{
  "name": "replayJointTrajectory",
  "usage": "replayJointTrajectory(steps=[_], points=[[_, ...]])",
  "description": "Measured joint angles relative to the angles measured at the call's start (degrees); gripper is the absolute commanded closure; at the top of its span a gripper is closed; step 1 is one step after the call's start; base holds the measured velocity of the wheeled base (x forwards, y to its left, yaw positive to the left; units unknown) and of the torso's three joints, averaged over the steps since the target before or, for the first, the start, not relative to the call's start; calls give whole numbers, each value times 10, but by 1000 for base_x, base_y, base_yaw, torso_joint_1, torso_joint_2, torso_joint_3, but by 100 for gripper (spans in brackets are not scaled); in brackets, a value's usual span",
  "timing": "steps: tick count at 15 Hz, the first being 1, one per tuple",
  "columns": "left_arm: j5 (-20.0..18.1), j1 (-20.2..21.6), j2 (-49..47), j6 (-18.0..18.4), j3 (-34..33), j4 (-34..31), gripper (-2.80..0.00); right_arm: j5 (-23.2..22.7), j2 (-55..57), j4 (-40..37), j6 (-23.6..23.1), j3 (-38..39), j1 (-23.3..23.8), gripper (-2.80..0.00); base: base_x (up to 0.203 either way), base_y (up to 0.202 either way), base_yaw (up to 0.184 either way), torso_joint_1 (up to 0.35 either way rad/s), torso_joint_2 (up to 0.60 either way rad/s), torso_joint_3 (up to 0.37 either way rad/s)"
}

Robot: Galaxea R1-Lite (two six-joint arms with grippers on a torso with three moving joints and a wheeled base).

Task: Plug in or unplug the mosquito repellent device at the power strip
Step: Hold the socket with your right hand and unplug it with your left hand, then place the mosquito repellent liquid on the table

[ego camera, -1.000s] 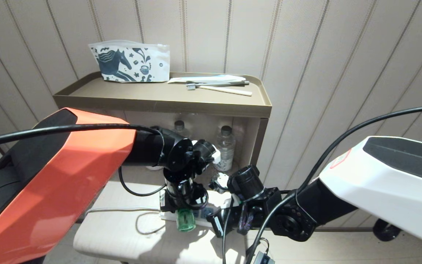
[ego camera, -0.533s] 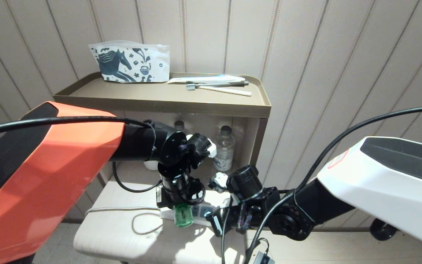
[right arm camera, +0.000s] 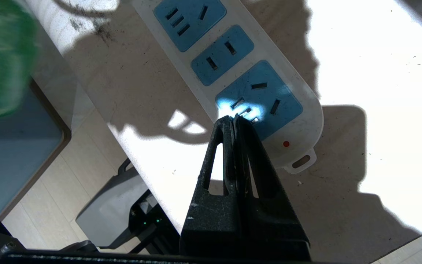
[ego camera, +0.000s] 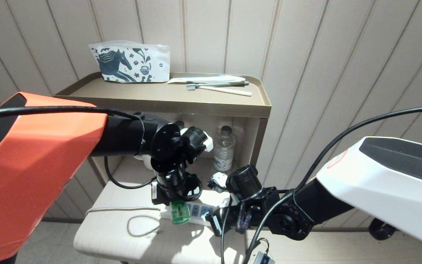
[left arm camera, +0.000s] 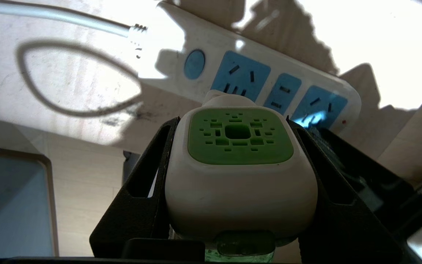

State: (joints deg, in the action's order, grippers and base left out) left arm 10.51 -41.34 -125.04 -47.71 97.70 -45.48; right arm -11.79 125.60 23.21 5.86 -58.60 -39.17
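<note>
Lifting slightly and drifting toward the robot's left since a second ago, the left gripper point(ego camera: 176, 205) is carrying the mosquito repellent device point(left arm camera: 238, 168), its two fingers point(left arm camera: 145, 198) clamping the white body on either side with the green vented head facing the camera. That device is hanging just above the power strip point(left arm camera: 266, 79), near the round button and the first blue socket, with its plug apparently clear of the slots. Resting by the strip's far end, the right gripper point(right arm camera: 234, 123) is keeping its fingers pressed together, holding nothing.
</note>
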Motion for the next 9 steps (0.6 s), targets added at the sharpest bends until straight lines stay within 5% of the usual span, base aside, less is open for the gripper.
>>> replayJointTrajectory(steps=[9], points=[[6,11,180,-2,-163,5,0,3,-27,-3,0,9,0,0,0,0,0,0,0,0]])
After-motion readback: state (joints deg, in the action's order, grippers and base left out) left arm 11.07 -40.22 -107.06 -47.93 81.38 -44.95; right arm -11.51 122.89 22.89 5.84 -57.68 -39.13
